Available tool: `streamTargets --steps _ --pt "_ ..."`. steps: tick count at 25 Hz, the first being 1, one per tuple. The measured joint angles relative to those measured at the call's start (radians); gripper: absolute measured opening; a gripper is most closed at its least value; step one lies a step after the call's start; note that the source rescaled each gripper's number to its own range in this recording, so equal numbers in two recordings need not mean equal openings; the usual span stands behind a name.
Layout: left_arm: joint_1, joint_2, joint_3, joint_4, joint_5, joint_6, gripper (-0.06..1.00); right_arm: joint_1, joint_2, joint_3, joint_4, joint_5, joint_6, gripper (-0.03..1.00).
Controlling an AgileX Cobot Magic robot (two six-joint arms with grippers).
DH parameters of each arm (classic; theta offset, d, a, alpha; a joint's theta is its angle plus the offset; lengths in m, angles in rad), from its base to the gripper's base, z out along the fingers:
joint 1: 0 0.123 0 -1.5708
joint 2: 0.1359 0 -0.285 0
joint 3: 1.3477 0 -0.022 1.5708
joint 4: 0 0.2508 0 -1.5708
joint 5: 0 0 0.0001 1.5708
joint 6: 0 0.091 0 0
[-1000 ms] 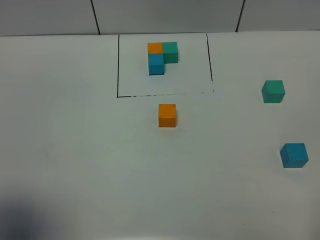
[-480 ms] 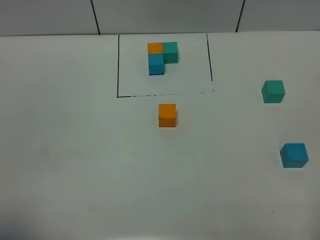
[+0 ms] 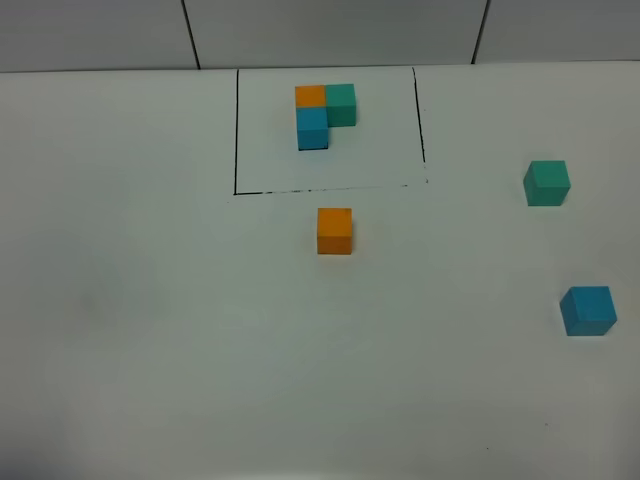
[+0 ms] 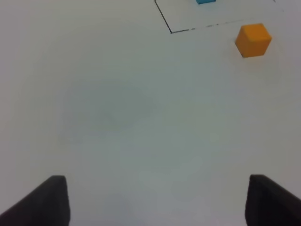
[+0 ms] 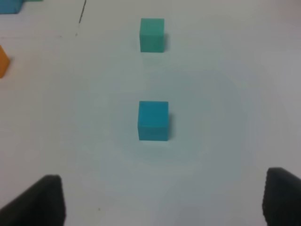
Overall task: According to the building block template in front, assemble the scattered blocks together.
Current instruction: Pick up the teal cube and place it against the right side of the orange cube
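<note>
The building block template (image 3: 325, 115) is an L of orange, teal-green and blue cubes inside a thin black rectangle at the far middle. Of the scattered blocks, the orange cube (image 3: 334, 231) (image 4: 253, 40) sits just in front of the frame. The teal-green cube (image 3: 546, 183) (image 5: 152, 35) and the sky-blue cube (image 3: 587, 310) (image 5: 153, 120) lie far to the right. No arm shows in the high view. My left gripper (image 4: 157, 202) is open over bare table, well short of the orange cube. My right gripper (image 5: 162, 200) is open, with the sky-blue cube ahead of it.
The white table (image 3: 180, 330) runs back to a grey panelled wall (image 3: 330, 30). The frame's black line (image 4: 171, 32) passes beside the orange cube. The orange cube's edge (image 5: 2, 61) shows at the rim of the right wrist view.
A dark shadow at the lower left corner of the high view has shrunk away. No cube has moved.
</note>
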Motion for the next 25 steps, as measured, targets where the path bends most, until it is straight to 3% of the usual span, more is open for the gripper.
streamTargets --steps 25 --pt "0.006 -0.060 0.007 -0.017 0.005 0.000 0.69 0.000 0.000 0.000 0.000 0.000 0.000 0.72"
